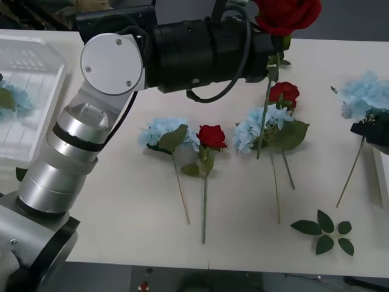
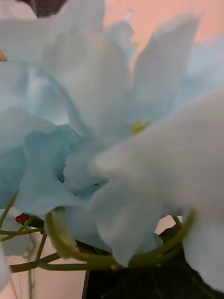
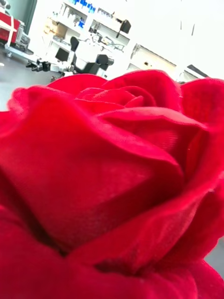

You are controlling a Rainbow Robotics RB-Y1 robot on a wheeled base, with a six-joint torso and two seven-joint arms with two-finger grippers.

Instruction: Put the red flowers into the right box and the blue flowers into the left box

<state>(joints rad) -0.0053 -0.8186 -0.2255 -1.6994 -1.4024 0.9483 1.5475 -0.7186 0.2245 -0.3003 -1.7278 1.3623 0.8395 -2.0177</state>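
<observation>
1. Left gripper (image 1: 276,45): your left arm (image 1: 91,140) reaches across the table (image 1: 121,213) and holds a red rose (image 1: 287,13) aloft, stem hanging free; the fingers are clamped on the stem below the bloom. The bloom sits directly before the left wrist camera (image 3: 112,187).
2. Right gripper (image 1: 372,131): you see it at the table's right edge, on a blue flower (image 1: 363,94). Whether its fingers grip cannot be told; pale petals crowd its wrist camera (image 2: 116,140).
3. Left box (image 1: 30,91): one blue cluster (image 1: 13,97) lies inside.
4. Right box (image 1: 384,176): a thin white rim beside the right gripper.
5. On the table between: two blue flowers (image 1: 161,134) (image 1: 258,125), each beside a red rose (image 1: 211,137) (image 1: 284,93).
6. Leaf sprig (image 1: 325,232): near the front edge.
</observation>
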